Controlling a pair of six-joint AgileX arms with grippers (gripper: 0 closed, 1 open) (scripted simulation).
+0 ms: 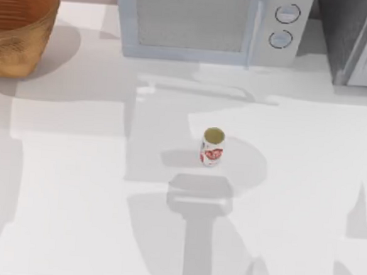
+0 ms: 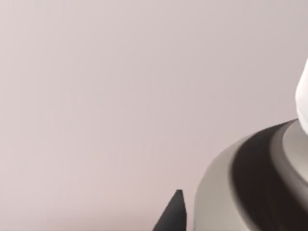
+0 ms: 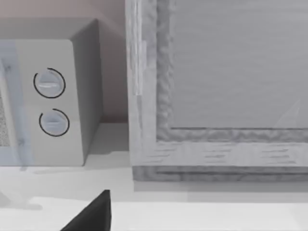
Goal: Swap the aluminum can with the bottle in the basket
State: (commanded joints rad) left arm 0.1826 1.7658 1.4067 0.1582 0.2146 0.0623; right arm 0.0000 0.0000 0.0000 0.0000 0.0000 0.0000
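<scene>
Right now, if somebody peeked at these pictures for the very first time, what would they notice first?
Probably the little white can with red markings, standing upright by itself in the middle of the table. Next, the big orange-brown wicker basket at the top view's far left corner, then the microwave with two round dials along the back edge.

One dark fingertip [image 2: 173, 214] of the left pincer pokes into the left wrist view, beside a rounded grey and black part of that arm. One dark fingertip [image 3: 94, 214] of the right pincer juts into the right wrist view.
</scene>
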